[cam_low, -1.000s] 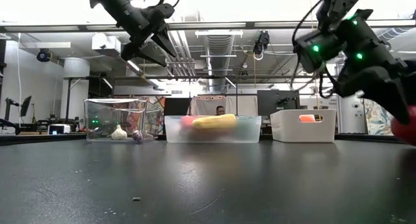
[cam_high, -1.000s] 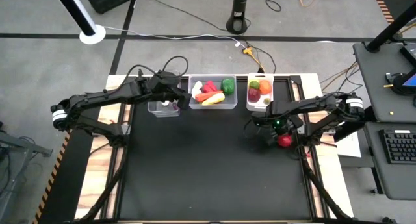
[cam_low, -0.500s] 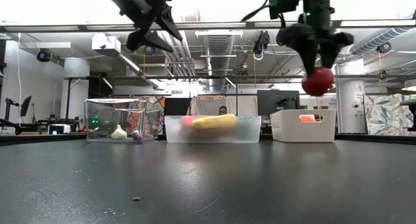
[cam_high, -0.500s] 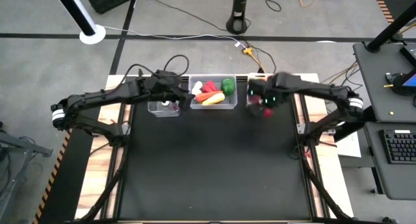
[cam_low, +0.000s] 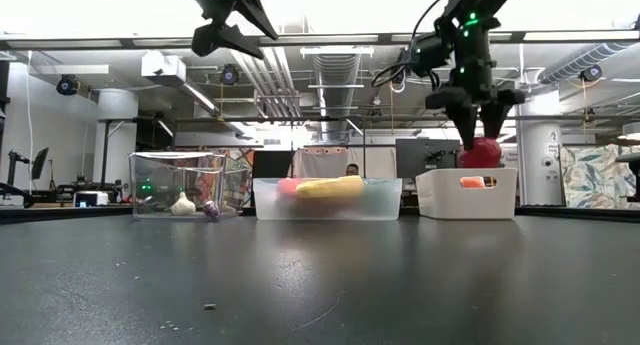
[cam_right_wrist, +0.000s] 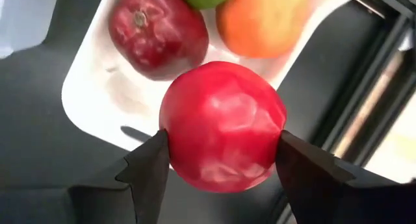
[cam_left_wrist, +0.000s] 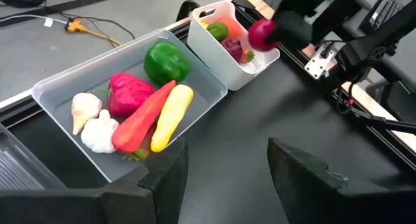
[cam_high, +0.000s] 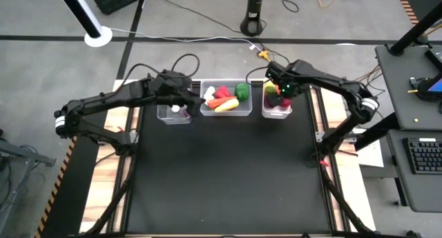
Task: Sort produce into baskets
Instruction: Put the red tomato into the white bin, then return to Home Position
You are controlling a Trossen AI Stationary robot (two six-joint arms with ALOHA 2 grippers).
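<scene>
My right gripper point(cam_high: 282, 98) is shut on a round red fruit point(cam_right_wrist: 221, 126) just above the narrow white bin point(cam_low: 467, 197). That bin holds a dark red apple point(cam_right_wrist: 158, 32), an orange fruit point(cam_right_wrist: 263, 19) and a green one. My left gripper point(cam_high: 198, 100) is open and empty, high above the gap between the narrow clear bin point(cam_high: 173, 114) and the wider clear bin point(cam_high: 225, 114). The wider bin holds a green pepper point(cam_left_wrist: 166, 62), a red pepper, a carrot point(cam_left_wrist: 144, 117), a yellow squash point(cam_left_wrist: 170, 117) and garlic. The narrow clear bin holds garlic point(cam_low: 183, 204) and a purple bit. My right gripper pinches the red fruit between its two fingers point(cam_right_wrist: 146, 169), one on each of two opposite sides point(cam_right_wrist: 170, 136), about at the fruit's widest part. The fingers come from above, pointing down. The fruit hangs clear, just over the white bin's rim point(cam_low: 482, 152).
The three bins stand in a row along the table's far edge. The black table top point(cam_high: 221, 176) lies open in front of them. Cables and a stand's base lie on the floor beyond the table. A desk with a keyboard stands at the right.
My right gripper has carried the red fruit from low near the table's right side, up and toward the far edge, then down over the white bin, staying shut on it. My left gripper has risen a little.
</scene>
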